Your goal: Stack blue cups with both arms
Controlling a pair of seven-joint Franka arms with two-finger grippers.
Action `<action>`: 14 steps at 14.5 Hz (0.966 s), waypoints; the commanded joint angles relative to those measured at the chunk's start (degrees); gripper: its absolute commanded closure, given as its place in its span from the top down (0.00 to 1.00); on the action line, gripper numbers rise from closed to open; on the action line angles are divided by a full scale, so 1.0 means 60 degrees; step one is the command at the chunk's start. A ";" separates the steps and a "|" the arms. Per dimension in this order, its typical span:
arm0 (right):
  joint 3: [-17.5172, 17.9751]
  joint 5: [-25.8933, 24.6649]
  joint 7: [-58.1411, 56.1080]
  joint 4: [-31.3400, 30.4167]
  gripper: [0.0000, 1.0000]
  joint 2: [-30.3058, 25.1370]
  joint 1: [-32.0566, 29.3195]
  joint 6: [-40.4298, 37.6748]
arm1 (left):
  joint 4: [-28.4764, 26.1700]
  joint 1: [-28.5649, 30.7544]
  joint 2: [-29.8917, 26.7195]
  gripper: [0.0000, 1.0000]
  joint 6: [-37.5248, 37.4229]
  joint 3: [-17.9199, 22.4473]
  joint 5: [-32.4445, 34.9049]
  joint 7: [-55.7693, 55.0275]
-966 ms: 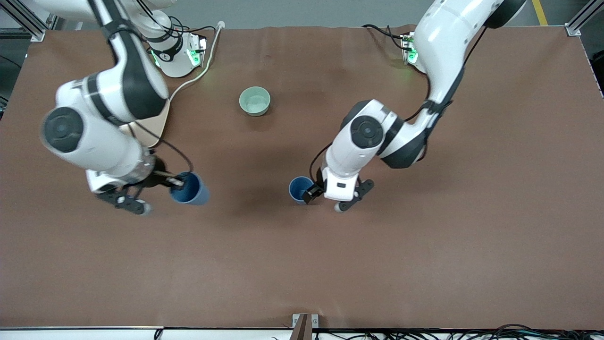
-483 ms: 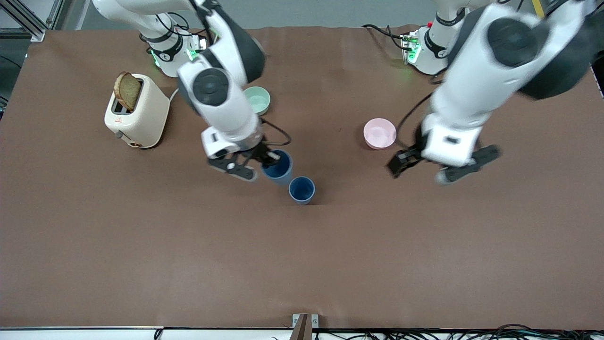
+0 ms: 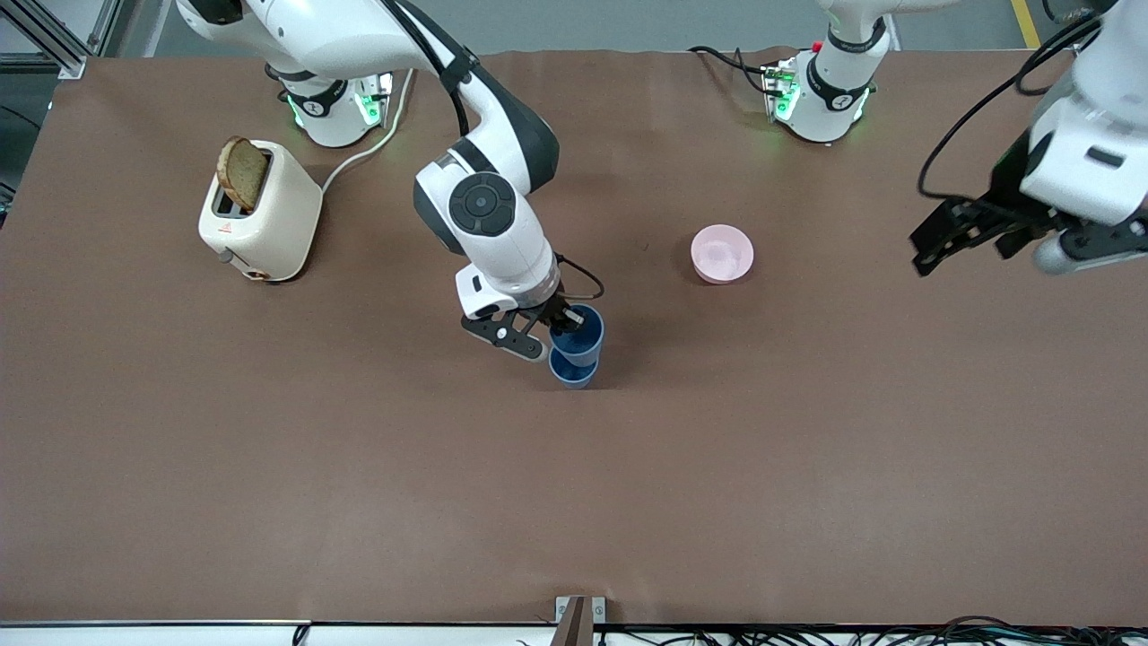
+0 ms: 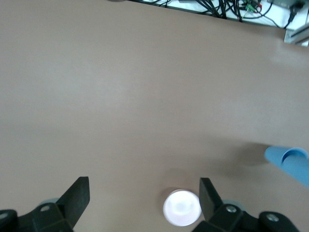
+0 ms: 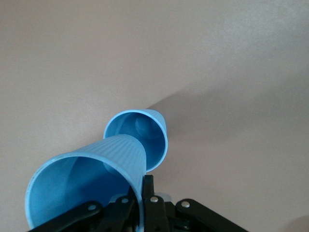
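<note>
While the right gripper [image 3: 563,325] pinches the rim of one blue cup [image 3: 578,334] between closed fingers, that held cup hangs tilted just above the second blue cup [image 3: 570,371], which stands upright on the brown worktop [image 3: 359,493] near its middle. In the right wrist view the held cup [image 5: 91,179] has one finger inside its wall and one outside, and its base points into the open mouth of the standing cup [image 5: 140,137]; whether the two touch cannot be told. The left gripper [image 3: 973,235] hovers over the left arm's end of the worktop, its fingers spread wide with nothing between them. A pink bowl [image 3: 722,254] sits between the cups and that gripper. A cream toaster [image 3: 260,222] with a slice of bread stands toward the right arm's end.
</note>
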 commanded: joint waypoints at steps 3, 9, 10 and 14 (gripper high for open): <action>0.0041 -0.0035 0.0024 0.0170 0.01 -0.0014 -0.0056 -0.0063 | -0.0740 -0.0805 -0.0908 1.00 -0.0789 0.1491 -0.0154 0.1795; 0.0041 -0.0328 -0.0050 0.0068 0.01 0.0147 0.0002 -0.0121 | -0.1429 -0.0881 -0.1392 1.00 -0.0834 0.1906 -0.0462 0.2515; 0.0041 -0.0386 -0.0035 0.0068 0.01 0.0176 0.0017 -0.0107 | -0.1458 -0.0881 -0.1392 1.00 -0.0834 0.1906 -0.0462 0.2516; 0.0041 -0.0387 -0.0020 0.0068 0.02 0.0294 0.0031 -0.0107 | -0.1459 -0.0867 -0.1363 1.00 -0.0834 0.1935 -0.0462 0.2589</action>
